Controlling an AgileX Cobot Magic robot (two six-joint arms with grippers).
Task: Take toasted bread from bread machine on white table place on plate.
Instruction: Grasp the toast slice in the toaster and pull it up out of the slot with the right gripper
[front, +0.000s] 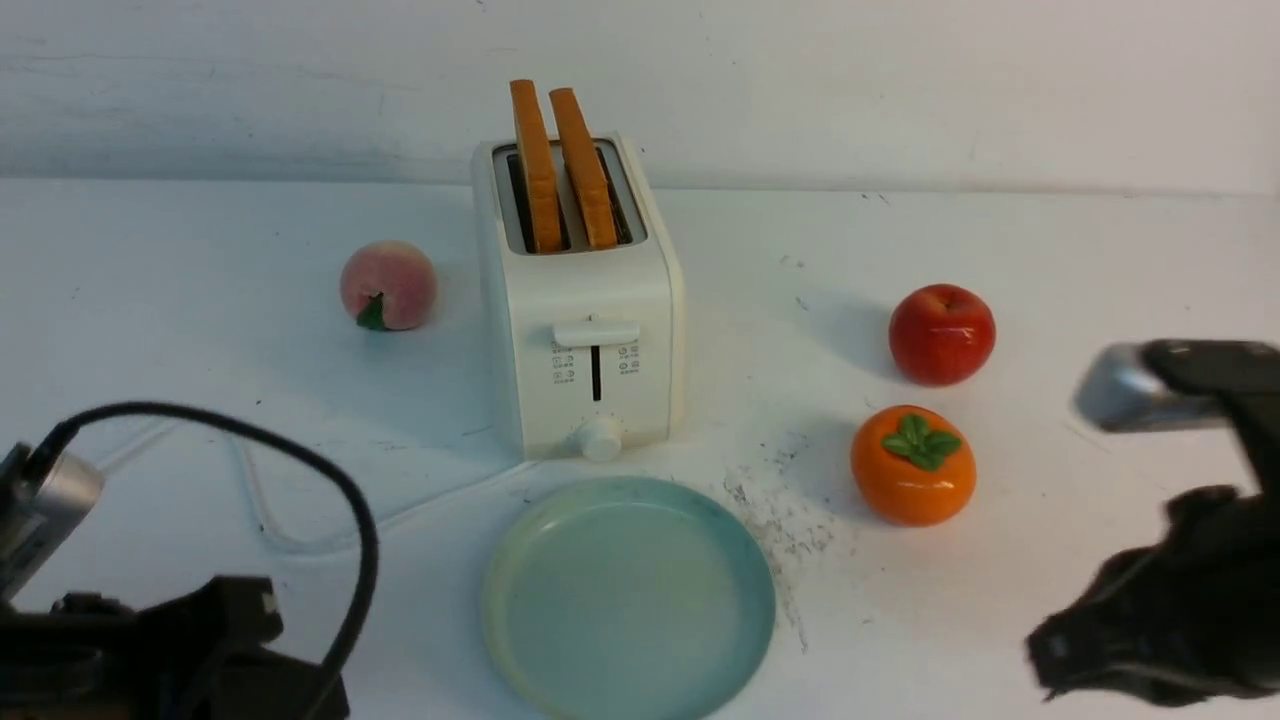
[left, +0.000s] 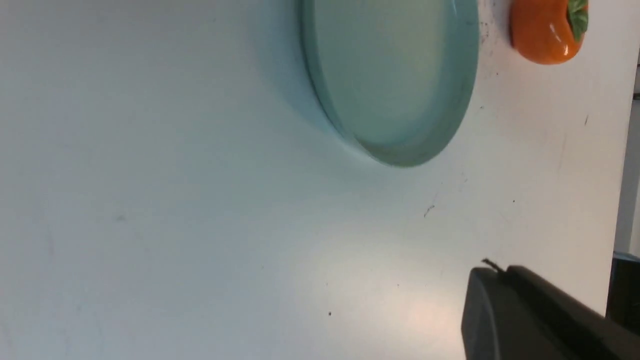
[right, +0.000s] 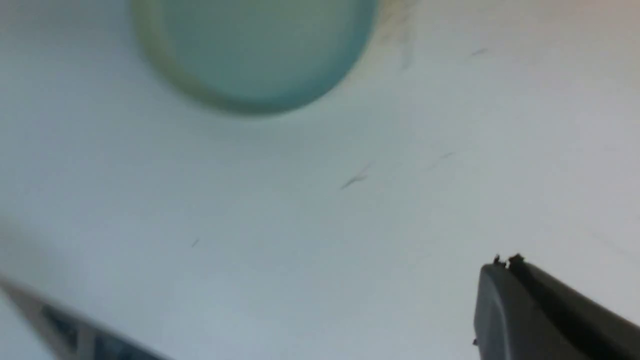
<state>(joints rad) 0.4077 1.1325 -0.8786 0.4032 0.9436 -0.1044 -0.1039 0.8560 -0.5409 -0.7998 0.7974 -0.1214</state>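
Two square orange-brown-crusted toast slices (front: 537, 165) upright in boxy cream-white toaster (front: 590, 290): probably light, crumbly; pinch upper edges gently. Both grippers' jaws closed, empty.

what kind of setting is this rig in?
Probably a robot test bench mocked up as a breakfast table: two robot arms reach in over a scuffed white table, with a toaster holding two slices of bread and a plate in front of it.

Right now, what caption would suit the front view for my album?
Two toast slices stand in a white toaster behind an empty plate.
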